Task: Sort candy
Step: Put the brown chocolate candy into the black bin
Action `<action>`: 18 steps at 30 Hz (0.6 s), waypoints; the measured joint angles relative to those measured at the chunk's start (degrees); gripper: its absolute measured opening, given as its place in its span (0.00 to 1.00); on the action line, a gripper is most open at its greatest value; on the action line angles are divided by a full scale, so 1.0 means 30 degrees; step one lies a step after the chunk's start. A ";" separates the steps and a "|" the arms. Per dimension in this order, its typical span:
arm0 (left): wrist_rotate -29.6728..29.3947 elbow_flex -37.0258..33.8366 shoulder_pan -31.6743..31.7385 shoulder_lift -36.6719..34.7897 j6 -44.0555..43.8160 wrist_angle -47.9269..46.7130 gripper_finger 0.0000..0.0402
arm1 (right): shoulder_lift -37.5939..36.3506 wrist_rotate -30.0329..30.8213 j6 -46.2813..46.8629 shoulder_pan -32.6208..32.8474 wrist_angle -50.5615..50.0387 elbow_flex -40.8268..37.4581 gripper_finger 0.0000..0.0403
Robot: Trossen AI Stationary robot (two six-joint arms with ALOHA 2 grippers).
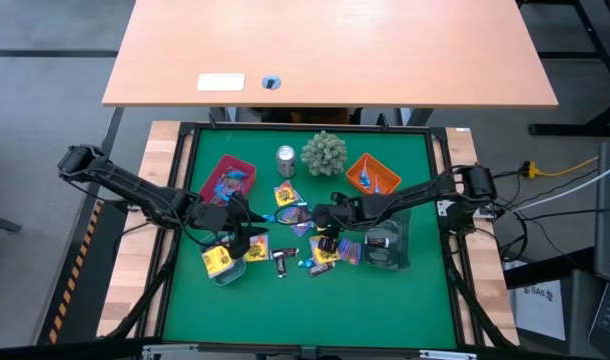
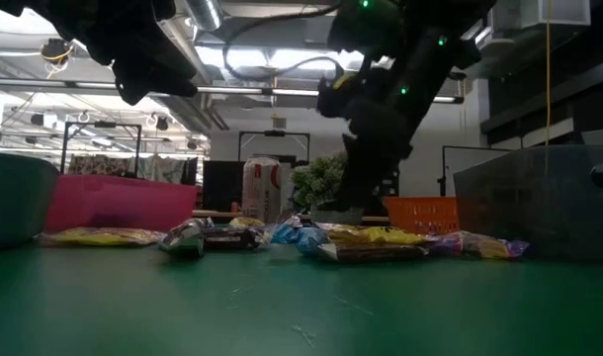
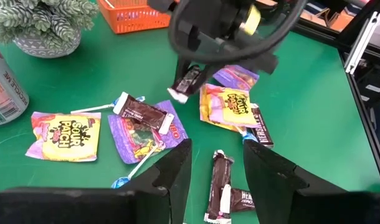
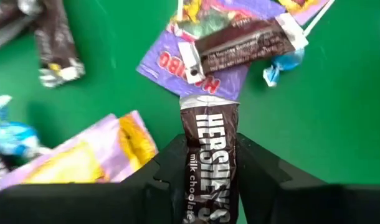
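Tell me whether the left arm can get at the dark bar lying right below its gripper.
Probably yes: the left gripper is open above the dark bar, only the end of another bar lies on it, and the right gripper, holding a Hershey's bar, is farther off.

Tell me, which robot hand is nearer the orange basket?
The right. The right hand, shut on a Hershey's bar, hangs over the candy pile just in front of the orange basket. The left hand, open, is farther off across the pile.

Left gripper (image 3: 216, 171) hangs open above a brown bar (image 3: 220, 185); right gripper (image 3: 191, 78) pinches another bar (image 3: 185, 82) over scattered candy (image 3: 226, 106) mid-table (image 3: 314, 112).
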 joint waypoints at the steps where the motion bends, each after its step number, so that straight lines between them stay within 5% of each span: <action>1: 0.0006 -0.0001 0.0000 0.0000 0.0007 0.0020 0.33 | -0.0196 -0.0233 0.0000 0.0000 -0.0102 0.0000 0.27; 9: 0.0007 -0.0001 0.0000 0.0000 0.0006 0.0016 0.33 | -0.2271 -0.2088 -0.0231 0.0003 -0.1879 0.0022 0.28; 18: 0.0002 -0.0001 0.0000 0.0000 0.0003 0.0005 0.33 | -0.5354 -0.5064 -0.0257 0.0022 -0.7620 0.0051 0.28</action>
